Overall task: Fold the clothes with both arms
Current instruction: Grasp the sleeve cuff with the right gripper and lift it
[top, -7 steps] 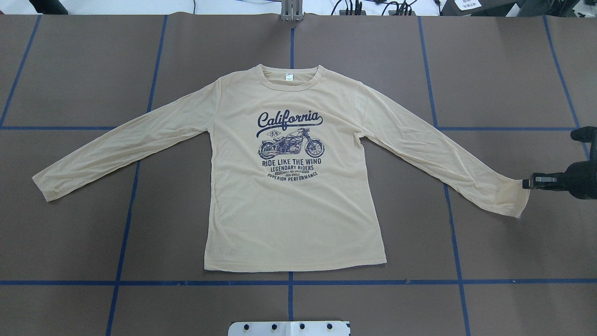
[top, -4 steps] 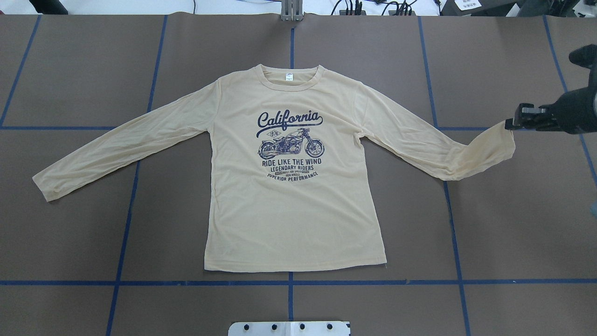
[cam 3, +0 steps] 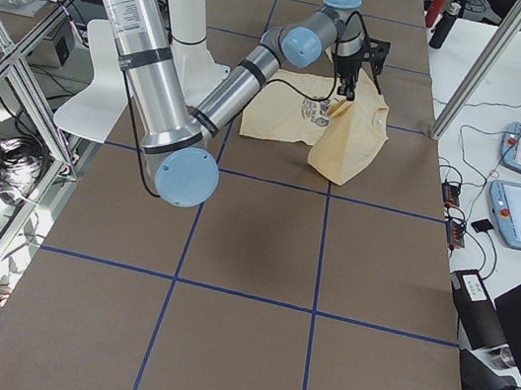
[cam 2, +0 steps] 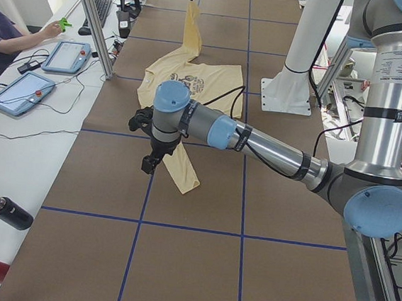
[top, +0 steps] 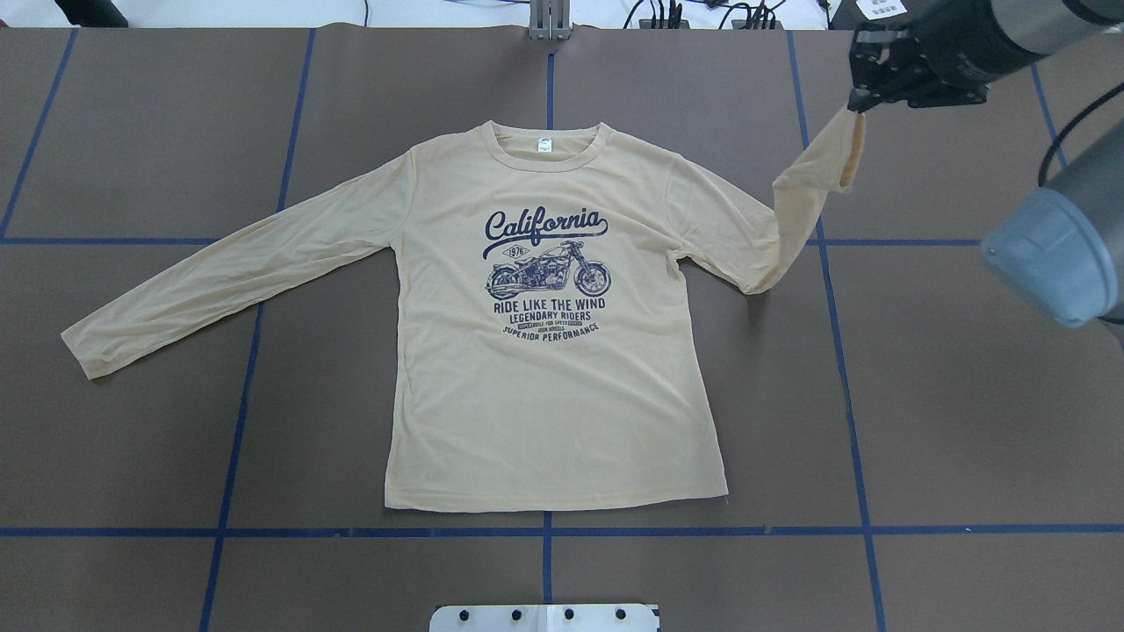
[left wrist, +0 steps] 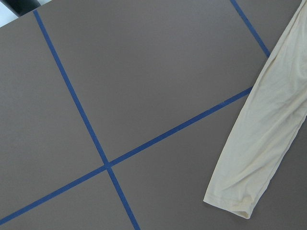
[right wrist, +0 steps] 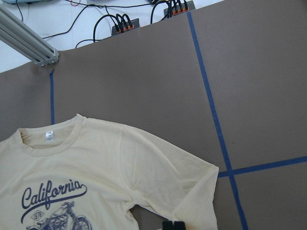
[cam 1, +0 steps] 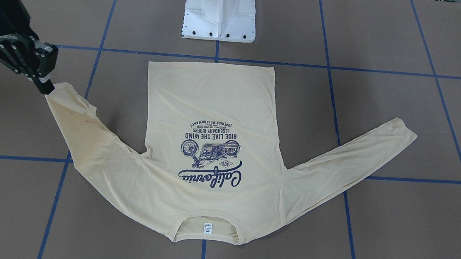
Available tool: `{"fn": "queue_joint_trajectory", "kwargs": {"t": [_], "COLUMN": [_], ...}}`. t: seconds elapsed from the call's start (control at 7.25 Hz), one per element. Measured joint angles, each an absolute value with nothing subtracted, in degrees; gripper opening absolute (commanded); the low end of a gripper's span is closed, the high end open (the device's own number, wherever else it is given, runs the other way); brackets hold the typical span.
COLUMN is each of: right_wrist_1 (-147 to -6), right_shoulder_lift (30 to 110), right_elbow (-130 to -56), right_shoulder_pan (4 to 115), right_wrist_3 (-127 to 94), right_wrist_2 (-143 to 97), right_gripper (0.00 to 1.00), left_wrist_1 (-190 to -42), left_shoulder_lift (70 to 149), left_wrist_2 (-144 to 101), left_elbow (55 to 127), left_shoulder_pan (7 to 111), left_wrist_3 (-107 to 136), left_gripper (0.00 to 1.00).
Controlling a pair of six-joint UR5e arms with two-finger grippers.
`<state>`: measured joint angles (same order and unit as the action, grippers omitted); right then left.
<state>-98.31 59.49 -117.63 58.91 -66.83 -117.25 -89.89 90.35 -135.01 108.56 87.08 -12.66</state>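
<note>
The cream-yellow T-shirt [top: 544, 395] lies flat on the table with its print up; it also shows in the front view [cam 1: 212, 98]. My right gripper [top: 853, 104] is shut on the cuff of the shirt's right sleeve [top: 803, 202] and holds it lifted near the far edge; the front view [cam 1: 46, 88] shows the pinch. The left sleeve [top: 219, 272] lies stretched out flat, and its cuff shows in the left wrist view [left wrist: 230, 201]. My left gripper [cam 2: 149, 161] shows only in the exterior left view, hanging above that sleeve; it is open.
The white pedestal base [cam 1: 220, 12] stands at the near middle edge. Blue tape lines [top: 843, 369] grid the brown table. My right arm's elbow [top: 1054, 254] hangs over the right side. Tablets [cam 2: 71, 56] and bottles [cam 2: 10, 212] lie beside the table on the operators' side.
My right gripper has swung from the table's right edge to the far side and inward, carrying the cuff up. The right sleeve now rises from the table, bent near the shoulder.
</note>
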Motion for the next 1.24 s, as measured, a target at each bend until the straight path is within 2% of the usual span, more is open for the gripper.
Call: {"fn": "queue_joint_trajectory", "kwargs": {"t": [0.28, 0.55, 0.69, 0.97, 1.1, 1.24], "right_wrist_1": [-101.8, -102.2, -102.1, -98.3, -93.5, -90.1], "right_shoulder_lift": [49.5, 40.0, 33.4, 18.6, 14.3, 11.9], "right_elbow": [-113.2, -104.9, -96.9, -75.1, -66.0, -60.2], "right_shoulder_pan": [54.3, 47.8, 44.9, 39.0, 36.7, 35.2], "right_wrist_3": [-71.1, -75.7, -78.2, -85.3, -87.9, -89.3], "right_wrist_2": [-111.0, -102.4, -98.8, -91.2, -88.1, -85.9], "right_gripper": [0.00, 0.00, 0.00, 0.00, 0.00, 0.00], "left_wrist_1": [-89.9, -89.8, -89.9, -89.9, -89.9, -90.0], "left_shoulder_lift": [90.3, 90.3, 90.3, 90.3, 90.3, 90.4], "left_wrist_2": [-135.0, -135.0, -135.0, -135.0, -135.0, -135.1], "left_elbow": [108.2, 107.9, 107.7, 107.3, 107.0, 106.7], "left_shoulder_pan": [87.1, 87.1, 87.1, 87.1, 87.1, 87.1], "left_wrist_3": [-12.7, -12.7, -12.7, -12.7, -12.7, -12.8], "left_gripper": [1.00, 1.00, 1.00, 1.00, 1.00, 1.00]}}
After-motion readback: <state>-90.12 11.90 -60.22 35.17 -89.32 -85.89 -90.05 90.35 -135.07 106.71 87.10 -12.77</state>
